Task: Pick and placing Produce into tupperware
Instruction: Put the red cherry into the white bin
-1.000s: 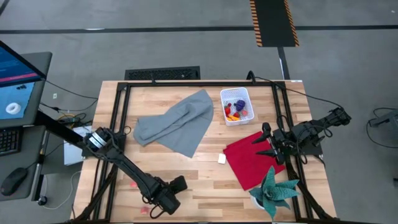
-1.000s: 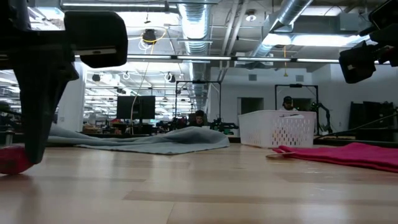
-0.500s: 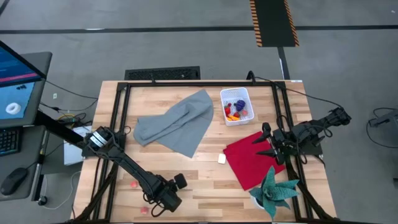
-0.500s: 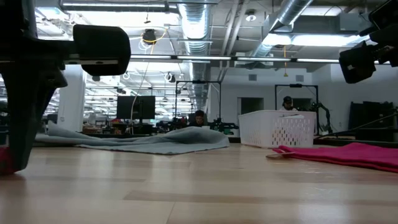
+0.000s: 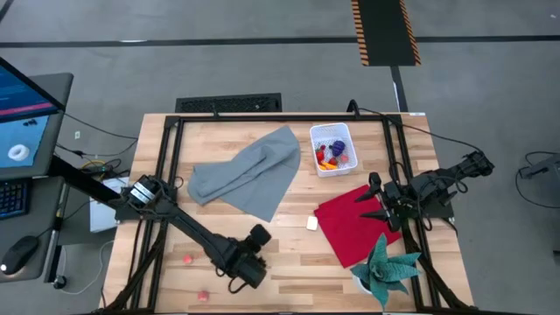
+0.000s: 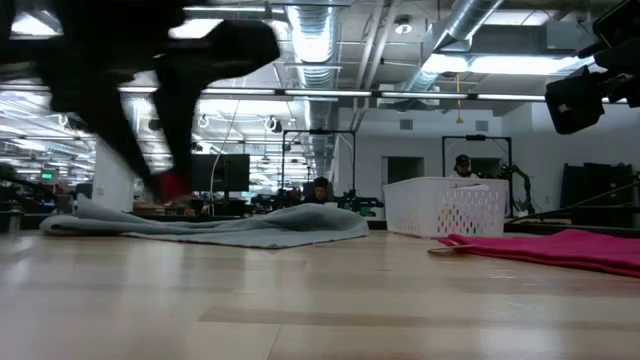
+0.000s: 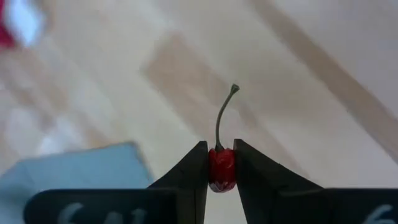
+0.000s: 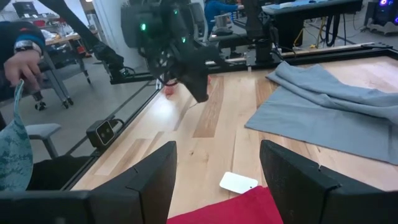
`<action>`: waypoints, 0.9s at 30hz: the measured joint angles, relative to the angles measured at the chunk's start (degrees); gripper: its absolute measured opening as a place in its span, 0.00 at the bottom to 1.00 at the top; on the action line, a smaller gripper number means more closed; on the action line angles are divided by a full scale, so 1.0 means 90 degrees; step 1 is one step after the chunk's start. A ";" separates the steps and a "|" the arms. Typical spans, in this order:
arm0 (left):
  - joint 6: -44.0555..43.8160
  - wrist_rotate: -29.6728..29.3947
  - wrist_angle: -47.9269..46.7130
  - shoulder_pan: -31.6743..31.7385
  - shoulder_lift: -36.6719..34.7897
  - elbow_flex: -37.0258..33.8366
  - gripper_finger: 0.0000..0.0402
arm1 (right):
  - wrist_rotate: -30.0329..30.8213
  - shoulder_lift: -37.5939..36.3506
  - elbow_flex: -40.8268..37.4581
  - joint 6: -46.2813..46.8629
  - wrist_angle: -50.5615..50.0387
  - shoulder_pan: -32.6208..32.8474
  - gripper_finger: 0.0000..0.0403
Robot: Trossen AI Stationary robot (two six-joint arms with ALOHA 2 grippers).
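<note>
cherry (image 7: 222, 168) is pinched by its round body between the left fingers (image 7: 193, 171), lifted off the tabletop (image 5: 289, 254) at the near left. looks light, hard, probably slippery; stem seems too thin to be grabbed. right fingers (image 8: 155, 180) are spread, nothing held, over the red cloth (image 5: 354, 223).

Two cloths (grey (image 5: 248, 174), red (image 5: 357, 221)), one tub (image 5: 333, 149), one white cube (image 5: 311, 223), one cherry (image 7: 222, 168).

Your left hand (image 7: 221, 171) pinches a red cherry (image 7: 221, 169), stem up; the white tupperware (image 5: 333, 150) holds mixed produce (image 5: 329, 156); two red pieces (image 5: 185, 259) lie loose.
</note>
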 joint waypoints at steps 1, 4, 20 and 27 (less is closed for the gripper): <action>-0.0131 -0.0001 -0.0057 0.0071 0.0000 0.0124 0.15 | 0.0002 0.0000 0.0000 0.0000 0.0000 -0.0001 0.63; -0.0431 -0.0002 -0.0210 0.0248 -0.0005 0.0426 0.16 | 0.0000 0.0000 0.0000 0.0000 0.0000 0.0000 0.63; -0.1561 0.1957 0.0053 0.1197 -0.0012 0.1275 0.16 | 0.0002 0.0000 0.0000 -0.0034 0.0000 0.0001 0.63; -0.1509 0.2156 0.0204 0.1521 -0.0012 0.1275 0.16 | 0.0005 0.0000 -0.0004 -0.0051 0.0063 -0.0001 0.63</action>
